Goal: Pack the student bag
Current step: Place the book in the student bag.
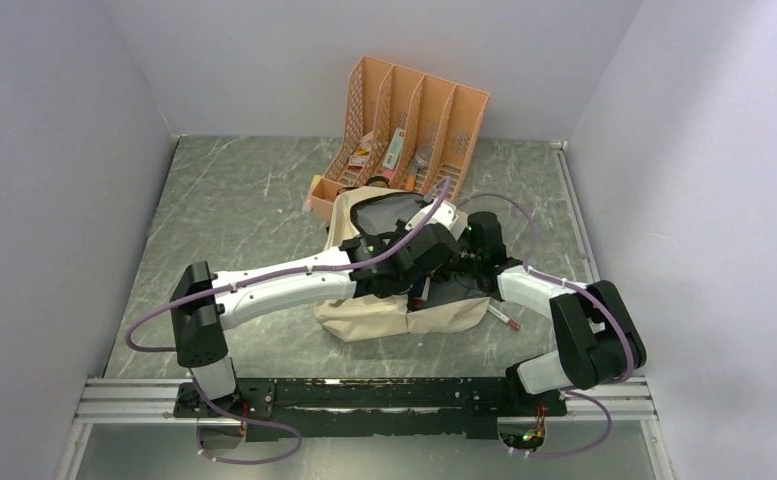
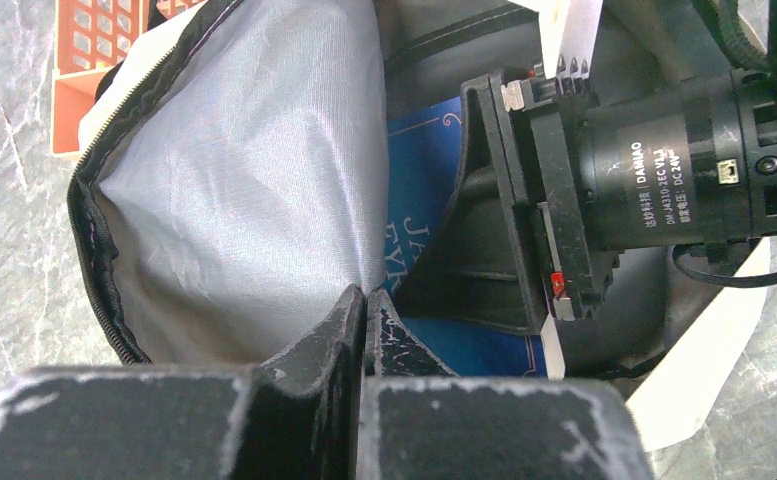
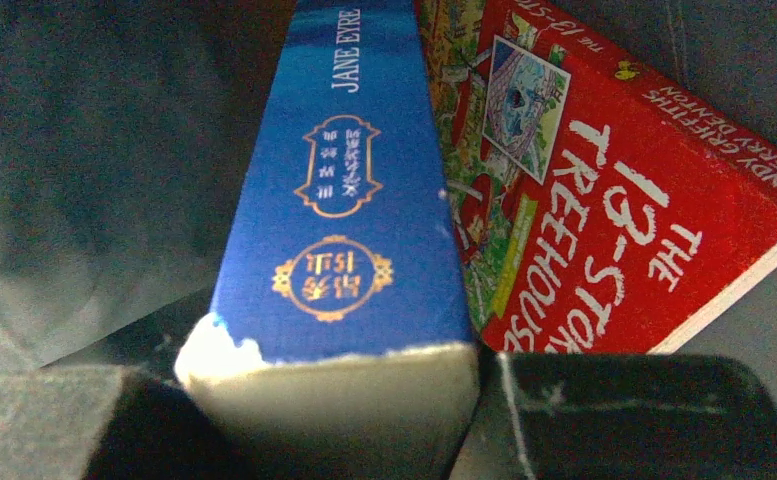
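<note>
The beige student bag [image 1: 394, 315] lies open in the middle of the table. Its grey lining [image 2: 254, 180] fills the left wrist view. My left gripper [image 2: 366, 292] is shut, pinching the lining at the bag's opening and holding the flap up; it also shows in the top view [image 1: 416, 258]. My right gripper [image 3: 334, 400] is shut on a blue book [image 3: 344, 200] titled Jane Eyre, deep inside the bag. A red book [image 3: 624, 230] lies beside it in the bag. The blue book also shows in the left wrist view [image 2: 419, 180], behind the right gripper's body [image 2: 504, 220].
An orange plastic file organizer [image 1: 414, 110] with several items stands behind the bag, against the back wall. A small pen-like item [image 1: 504, 318] lies on the table by the bag's right corner. Grey walls close in three sides.
</note>
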